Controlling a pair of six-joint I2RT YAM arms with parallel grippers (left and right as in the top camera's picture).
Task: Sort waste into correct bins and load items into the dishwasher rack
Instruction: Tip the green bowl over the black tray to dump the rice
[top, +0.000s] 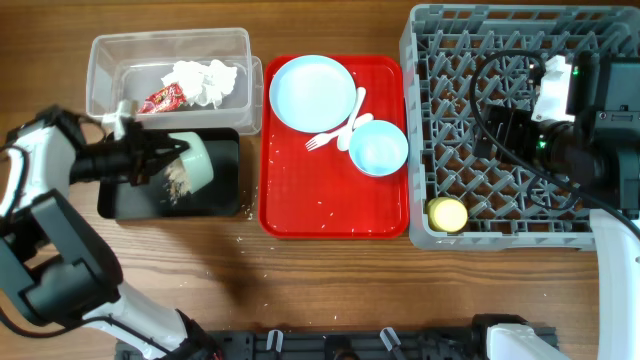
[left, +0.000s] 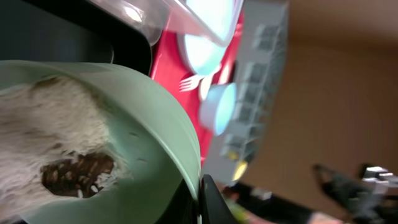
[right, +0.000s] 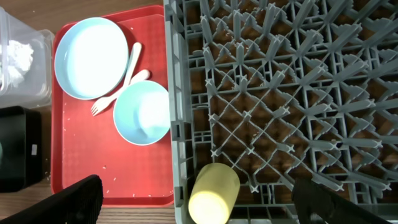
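Left gripper (top: 172, 157) closed on the rim of the pale green bowl (top: 192, 160), two dark fingers (left: 208, 200) visible at the rim edge in the left wrist view. Bowl tipped onto its side over the black tray (top: 215, 195), mouth facing the arm. Brownish-white food scraps (top: 178, 180) cling inside the bowl and hang out of its lower lip down to the tray; close up they read as a pale clump with a dark patch in it. Clear tub (top: 100, 70) just behind the black tray, holding the crumpled white tissue (top: 205, 80) and, beside it, the red-and-white wrapper (top: 162, 99). Red serving tray (top: 330, 205) between bins and rack, carrying the pale blue plate (top: 312, 92) at the far end, the pale blue bowl (top: 379, 147) nearer the rack, and the white fork (top: 318, 141) and spoon (top: 357, 105) lying between them, a few crumbs scattered on the red surface. Dishwasher rack (top: 520, 190) at the right. Small yellow cup (top: 447, 213) in the rack's near corner on the tray side, apparently on its side against the wall. Right gripper (right: 196, 183) hangs above the rack, fingers spread wide, nothing between them. Specks of food on the wooden table (top: 330, 290) beside the black tray
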